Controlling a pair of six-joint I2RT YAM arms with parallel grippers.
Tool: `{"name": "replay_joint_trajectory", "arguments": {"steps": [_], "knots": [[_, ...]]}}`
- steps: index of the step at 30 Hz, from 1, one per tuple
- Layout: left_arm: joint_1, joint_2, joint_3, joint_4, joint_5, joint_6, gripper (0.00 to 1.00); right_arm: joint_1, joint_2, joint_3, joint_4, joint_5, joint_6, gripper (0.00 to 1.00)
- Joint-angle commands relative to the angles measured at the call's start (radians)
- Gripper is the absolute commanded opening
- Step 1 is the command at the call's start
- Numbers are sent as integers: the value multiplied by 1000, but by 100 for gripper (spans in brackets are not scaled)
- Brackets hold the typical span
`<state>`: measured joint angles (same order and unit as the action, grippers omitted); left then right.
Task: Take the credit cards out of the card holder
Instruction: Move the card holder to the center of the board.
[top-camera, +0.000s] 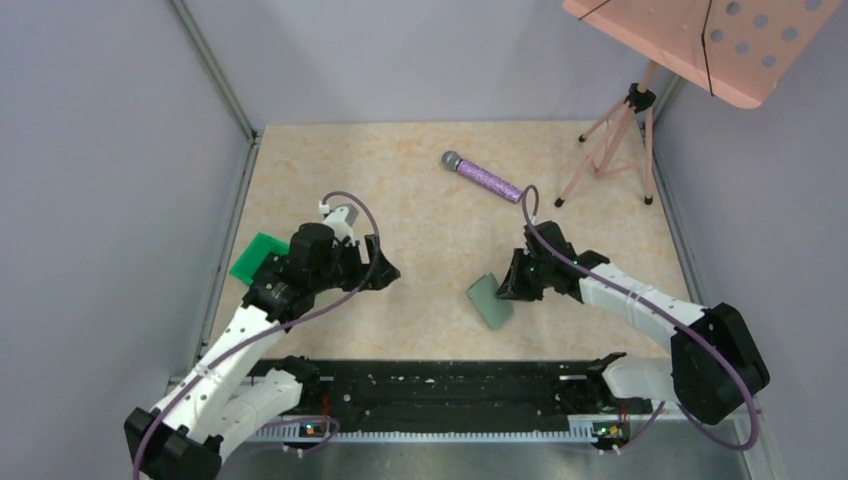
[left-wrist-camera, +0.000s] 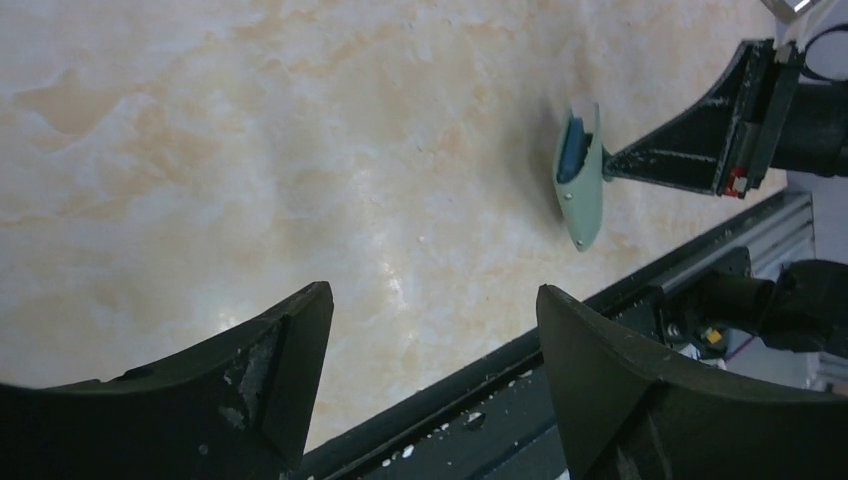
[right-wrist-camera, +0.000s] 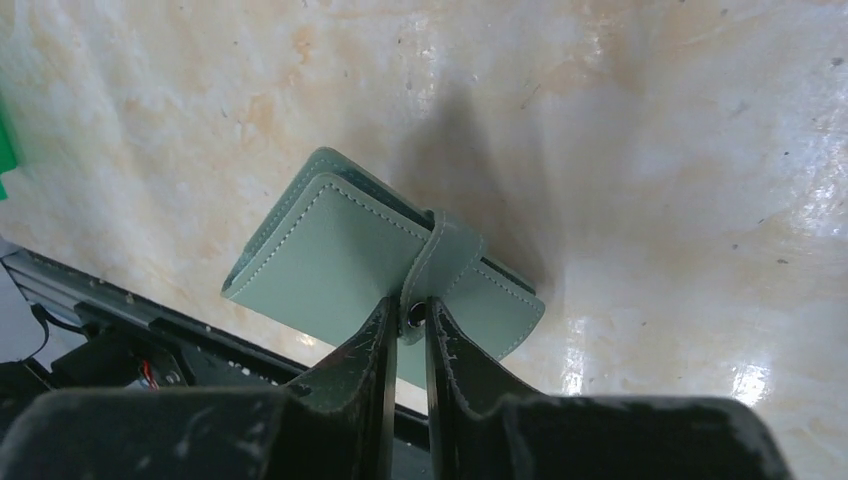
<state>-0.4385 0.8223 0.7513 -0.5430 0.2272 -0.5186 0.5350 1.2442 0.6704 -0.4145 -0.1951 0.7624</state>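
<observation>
The card holder (top-camera: 488, 300) is a grey-green folded wallet with a snap strap, near the table's front centre. It is closed. In the left wrist view it (left-wrist-camera: 583, 190) stands tilted on edge, with a dark blue inside showing at its opening. My right gripper (top-camera: 510, 285) is shut on the strap's snap tab (right-wrist-camera: 425, 270), fingers pinching it from both sides (right-wrist-camera: 408, 315). No credit cards show; they are hidden or out of view. My left gripper (top-camera: 385, 268) is open and empty (left-wrist-camera: 435, 300), well left of the holder, above bare table.
A bright green open box sits at the left edge behind the left arm. A purple glitter microphone (top-camera: 485, 177) lies at the back. A pink stand (top-camera: 620, 140) is at the back right. A black rail (top-camera: 440, 395) runs along the near edge.
</observation>
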Motion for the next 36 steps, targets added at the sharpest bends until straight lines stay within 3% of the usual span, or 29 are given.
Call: {"name": "replay_joint_trajectory", "arguments": {"steps": [1,9,15,19,23,29,36], "knots": [[-107,58,-30,146,7,-81,79,6,-47,-32,55,10,30,0],[-234,284,-93,434,89,-210,79,8,-133,-89,184,-97,49,0],[-278,438,-32,478,48,-215,77,10,-144,-33,32,13,-71,0],[-281,403,-53,482,-39,-231,77,54,-117,25,-65,146,-147,18],[-281,315,-95,461,-128,-220,77,136,-57,66,-100,262,-202,26],[-281,202,-137,446,-187,-220,77,255,64,120,-104,388,-227,29],[-281,148,-165,414,-217,-226,77,309,162,159,-116,458,-219,31]]}}
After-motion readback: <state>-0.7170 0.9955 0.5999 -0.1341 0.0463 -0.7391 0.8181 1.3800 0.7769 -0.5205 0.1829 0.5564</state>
